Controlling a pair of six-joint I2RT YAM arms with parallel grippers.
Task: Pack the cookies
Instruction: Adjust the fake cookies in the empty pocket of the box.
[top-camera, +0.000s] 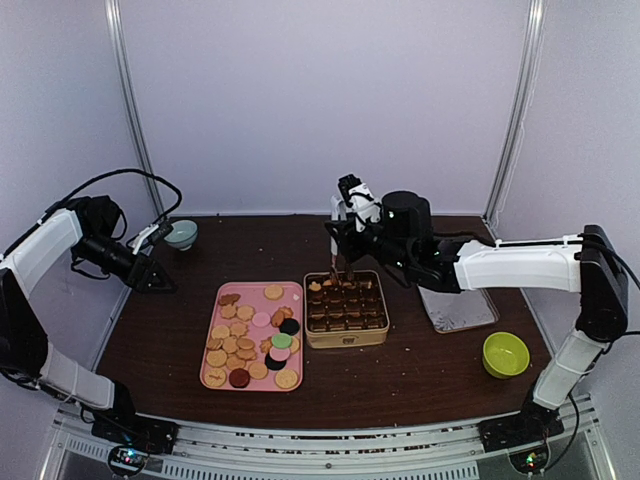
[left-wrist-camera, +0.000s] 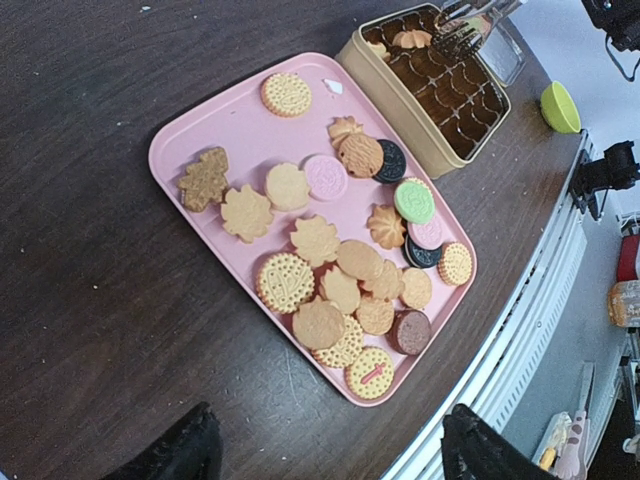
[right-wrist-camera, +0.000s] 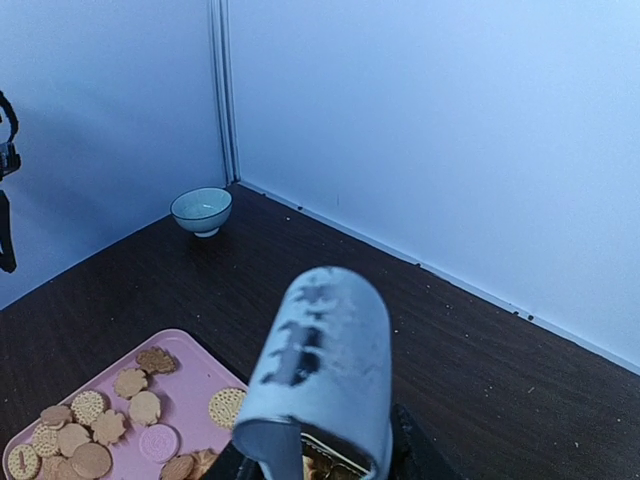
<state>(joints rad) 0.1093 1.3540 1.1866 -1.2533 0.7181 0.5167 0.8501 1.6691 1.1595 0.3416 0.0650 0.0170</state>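
Many cookies (top-camera: 250, 335) lie on a pink tray (top-camera: 250, 296), also in the left wrist view (left-wrist-camera: 330, 260) and the right wrist view (right-wrist-camera: 90, 430). A gold tin (top-camera: 346, 342) with a compartment grid stands right of the tray; a few tan cookies (left-wrist-camera: 410, 38) lie in its far row. My right gripper (top-camera: 350, 240) is shut on the metal tongs (right-wrist-camera: 320, 370), whose tips (left-wrist-camera: 465, 25) reach into the middle of the tin's far row. My left gripper (top-camera: 155, 278) hangs open and empty at the far left, away from the tray; its fingers (left-wrist-camera: 190, 450) frame the tray's near corner.
A teal bowl (top-camera: 181, 234) sits at the back left, close to the left gripper. A lime-green bowl (top-camera: 505, 353) and a flat metal tray (top-camera: 460, 310) lie at the right. Walls close in the back and sides.
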